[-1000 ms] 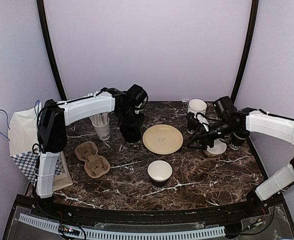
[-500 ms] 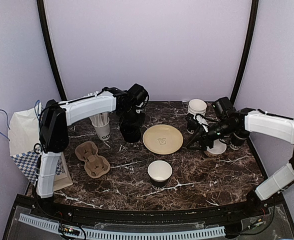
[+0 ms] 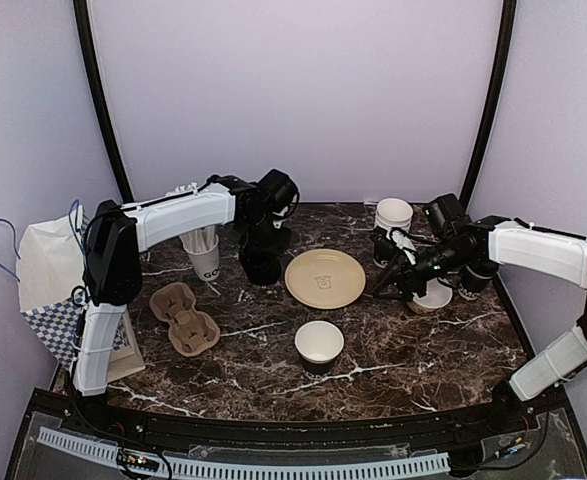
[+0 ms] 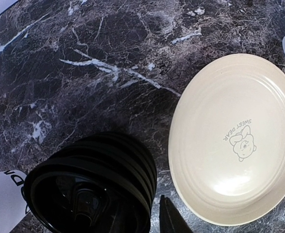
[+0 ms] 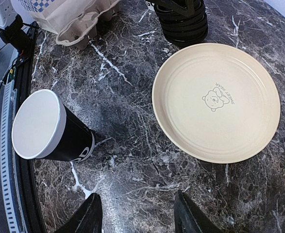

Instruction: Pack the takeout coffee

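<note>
Directly beneath the left claw (image 3: 261,248) sits a stack of black lids (image 4: 91,187), glossy ribbed plastic rounds piled flat. One finger (image 4: 171,221) shows just beside the stack's right rim; whether the claw grips a lid I cannot tell. The right claw (image 5: 140,216) hangs spread wide, holding nothing. An uncovered black paper cup (image 3: 319,345), white inside, stands upright toward the front of the marbled desk (image 3: 423,350), in front of the smooth cream plate (image 3: 325,278).
</note>
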Action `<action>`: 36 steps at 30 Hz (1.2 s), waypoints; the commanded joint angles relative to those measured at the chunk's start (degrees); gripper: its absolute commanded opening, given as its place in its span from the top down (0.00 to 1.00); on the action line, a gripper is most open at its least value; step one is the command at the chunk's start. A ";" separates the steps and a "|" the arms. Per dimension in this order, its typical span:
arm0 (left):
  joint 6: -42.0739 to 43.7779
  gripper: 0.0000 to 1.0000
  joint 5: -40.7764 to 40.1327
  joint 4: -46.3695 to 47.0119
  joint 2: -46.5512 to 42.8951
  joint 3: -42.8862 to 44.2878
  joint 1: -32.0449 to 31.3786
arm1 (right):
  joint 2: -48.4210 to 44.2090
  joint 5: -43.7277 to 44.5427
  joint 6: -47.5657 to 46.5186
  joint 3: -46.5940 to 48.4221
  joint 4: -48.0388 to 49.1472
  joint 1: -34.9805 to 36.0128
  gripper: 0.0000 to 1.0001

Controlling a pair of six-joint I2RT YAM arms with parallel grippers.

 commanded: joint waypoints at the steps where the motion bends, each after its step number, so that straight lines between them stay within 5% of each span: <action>1: 0.39 0.74 0.66 -2.03 -0.59 2.80 0.23 | 0.21 -0.09 -0.81 -0.14 -0.19 0.05 0.50; 25: -0.42 0.70 -0.55 -4.32 0.64 3.28 0.24 | 0.91 0.35 -1.62 -0.11 -0.71 0.23 0.50; 36: 0.46 0.77 -0.78 -4.41 1.00 5.27 0.27 | 1.10 0.66 -1.86 -0.02 -0.68 0.32 0.50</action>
